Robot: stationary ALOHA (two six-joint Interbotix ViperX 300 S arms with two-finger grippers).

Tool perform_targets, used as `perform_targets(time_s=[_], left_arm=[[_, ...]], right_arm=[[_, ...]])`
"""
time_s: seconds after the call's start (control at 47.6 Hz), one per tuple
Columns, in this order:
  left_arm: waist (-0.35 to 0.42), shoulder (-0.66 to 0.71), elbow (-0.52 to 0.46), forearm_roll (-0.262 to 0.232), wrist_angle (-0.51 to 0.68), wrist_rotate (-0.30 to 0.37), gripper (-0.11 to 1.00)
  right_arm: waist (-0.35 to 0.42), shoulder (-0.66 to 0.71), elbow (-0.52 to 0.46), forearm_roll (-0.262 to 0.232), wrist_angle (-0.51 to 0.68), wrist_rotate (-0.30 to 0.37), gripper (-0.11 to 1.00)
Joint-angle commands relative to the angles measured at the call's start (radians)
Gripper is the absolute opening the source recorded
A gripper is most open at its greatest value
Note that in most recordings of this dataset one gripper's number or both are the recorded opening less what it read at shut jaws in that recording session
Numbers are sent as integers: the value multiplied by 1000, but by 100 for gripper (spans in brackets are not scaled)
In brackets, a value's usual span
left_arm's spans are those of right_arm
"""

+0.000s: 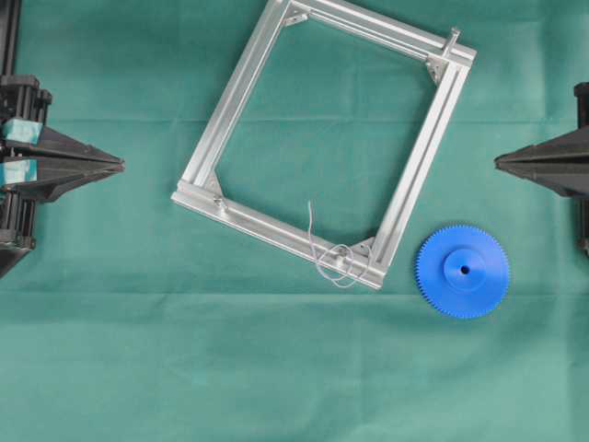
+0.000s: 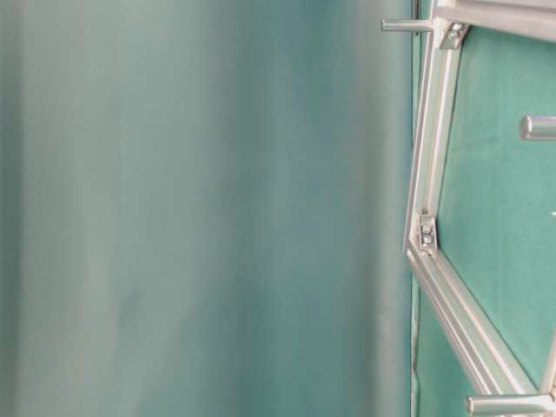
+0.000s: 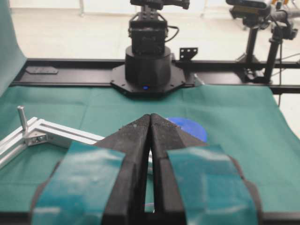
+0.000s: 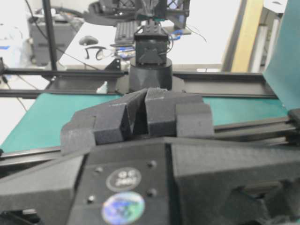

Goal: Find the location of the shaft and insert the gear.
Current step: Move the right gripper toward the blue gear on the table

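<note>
the blue spur gear (image 1: 462, 272) lies flat on the green cloth (image 1: 276, 368) that covers the table, toward the right edge of the overhead view and a little below the middle. its raised round hub and small centre hole face up. it sits just beside the lower right corner of the aluminium frame (image 1: 230, 106), close to it but not touching. nothing holds it.

the frame is a rectangle of extruded aluminium bars with corner brackets, lying tilted on the cloth in the upper middle of the overhead view. a short metal shaft (image 1: 453, 37) stands upright at its upper right corner, well apart from the gear. a loop of thin pale wire (image 1: 339, 262) lies over the frame's lower right corner.

the left gripper (image 1: 118, 165) hovers at the left edge of the overhead view, well apart from the frame, its black fingers pressed together at the tips with nothing between them; teal tape (image 3: 77, 183) wraps both fingers in the left wrist view. the right gripper (image 1: 498, 162) hovers at the right edge, above the gear in the view and apart from it, fingers closed to a point and empty.

the table-level view shows frame bars, brackets and pegs, with a blurred green surface filling its left side.
</note>
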Motion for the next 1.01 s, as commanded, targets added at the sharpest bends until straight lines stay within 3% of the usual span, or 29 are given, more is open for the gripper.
perform_targets(time_s=[0.0, 0.063, 0.252, 0.525, 0.609, 0.819, 0.882, 0.987], left_arm=[[5, 11, -38, -11, 31, 3, 1], [5, 12, -43, -12, 58, 3, 1], [5, 8, -43, -12, 77, 3, 1], [5, 14, -43, -14, 114, 0, 1], [5, 14, -43, -15, 115, 0, 1], [5, 14, -43, -15, 115, 0, 1], [5, 12, -43, -14, 115, 2, 1], [5, 14, -41, -15, 115, 2, 1]], right_arm=[[-2, 6, -29, 5, 2, 2, 0], [0, 9, -41, 5, 57, 3, 4], [26, 9, -101, 5, 299, 15, 1], [95, 9, -135, 5, 423, 43, 10], [95, 9, -146, 5, 466, 57, 25], [98, 23, -169, 5, 554, 104, 83], [98, 29, -175, 5, 561, 107, 92], [98, 44, -187, 5, 568, 109, 93]])
